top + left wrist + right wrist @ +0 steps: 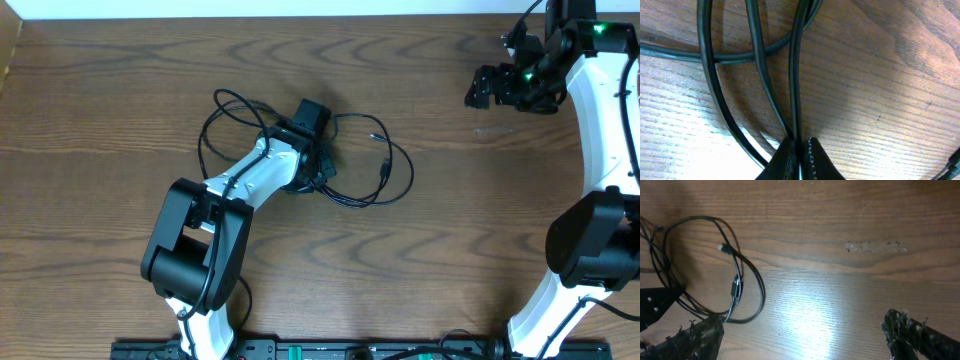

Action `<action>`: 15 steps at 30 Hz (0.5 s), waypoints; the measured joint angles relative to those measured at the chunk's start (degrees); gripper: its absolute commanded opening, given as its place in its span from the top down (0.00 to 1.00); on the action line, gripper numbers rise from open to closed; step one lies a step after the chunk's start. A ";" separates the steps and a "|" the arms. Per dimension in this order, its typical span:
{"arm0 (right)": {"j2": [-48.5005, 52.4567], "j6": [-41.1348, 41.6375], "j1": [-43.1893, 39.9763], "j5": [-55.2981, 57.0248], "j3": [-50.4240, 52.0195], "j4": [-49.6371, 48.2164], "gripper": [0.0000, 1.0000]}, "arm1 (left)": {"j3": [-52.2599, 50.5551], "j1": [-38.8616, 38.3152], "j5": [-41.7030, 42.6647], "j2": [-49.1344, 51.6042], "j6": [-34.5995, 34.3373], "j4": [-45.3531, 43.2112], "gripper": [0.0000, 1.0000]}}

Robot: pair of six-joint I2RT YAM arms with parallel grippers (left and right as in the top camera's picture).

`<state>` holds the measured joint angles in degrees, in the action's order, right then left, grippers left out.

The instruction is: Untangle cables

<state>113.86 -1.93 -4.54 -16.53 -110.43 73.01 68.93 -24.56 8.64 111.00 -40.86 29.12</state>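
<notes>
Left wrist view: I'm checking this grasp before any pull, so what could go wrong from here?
1. The left gripper pinches one black strand at its very tips, so it might slip out under tension.
2. Neighbouring strands cross right beside the held one, so pulling could tighten the crossings instead of freeing them.
3. The right gripper is open and far from the cables. Nothing anchors them, so the whole bundle may drag along.
</notes>
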 measured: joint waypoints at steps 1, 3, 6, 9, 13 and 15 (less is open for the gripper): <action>0.00 0.00 0.02 -0.02 0.00 0.00 0.01 | 0.00 0.00 0.00 -0.07 0.28 0.02 0.92; 0.00 -0.02 0.02 0.00 0.00 -0.02 0.01 | 0.00 0.00 0.00 -0.39 0.92 0.13 0.92; 0.00 0.00 0.02 0.00 0.00 0.00 0.01 | 0.00 0.02 -0.02 -2.58 2.56 0.42 0.93; 0.00 0.00 0.11 0.00 0.00 -0.02 0.01 | 0.00 0.02 -0.02 -7.63 4.59 0.42 0.93; 0.00 -0.02 0.33 -0.02 0.00 0.00 0.01 | 0.00 0.00 -0.02 -15.63 6.86 0.28 0.93; 0.00 -0.02 0.33 -0.02 0.00 -0.02 0.01 | 0.00 0.00 -0.02 -19.06 7.85 0.13 0.92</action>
<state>113.86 -1.96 -4.21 -16.56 -110.43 72.99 68.93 -24.56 8.62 91.94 -33.01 29.26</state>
